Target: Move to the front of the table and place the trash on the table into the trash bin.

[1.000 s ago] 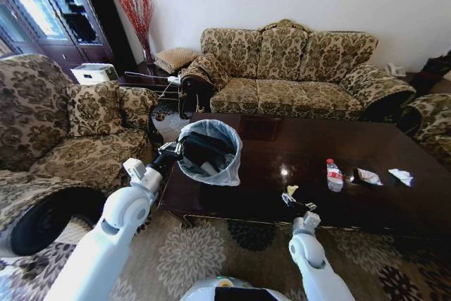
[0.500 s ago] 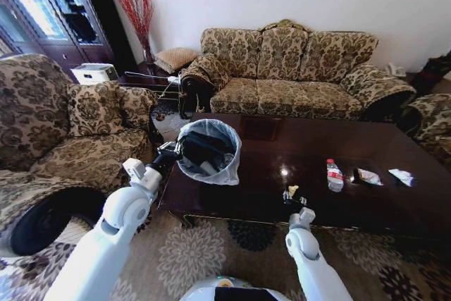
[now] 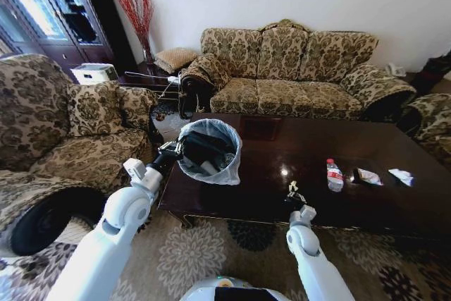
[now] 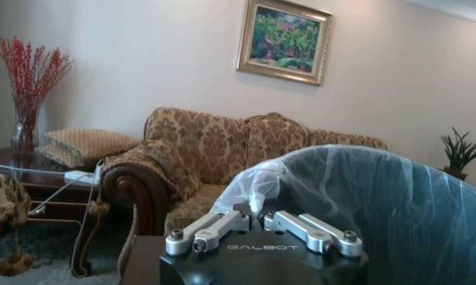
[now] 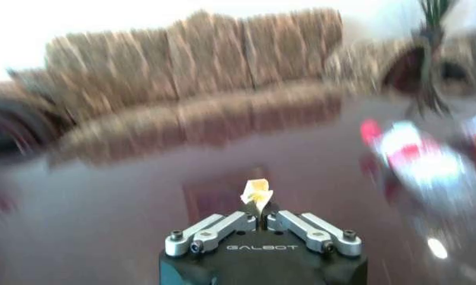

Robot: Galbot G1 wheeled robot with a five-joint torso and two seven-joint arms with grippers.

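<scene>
Head view: right gripper (image 5: pixel 260 218) clamped on yellow scrap (image 5: pixel 256 193); left gripper (image 4: pixel 258 228) grips bin (image 3: pixel 208 151); bottle (image 3: pixel 334 175), wrappers (image 3: pixel 368 176) remain on the surface (image 3: pixel 282 146).

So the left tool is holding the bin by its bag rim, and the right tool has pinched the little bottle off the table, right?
Not quite. The right tool has pinched a yellow scrap, as the right wrist view shows; the bottle lies on the table. The left tool does hold the bin by its bag rim.
</scene>
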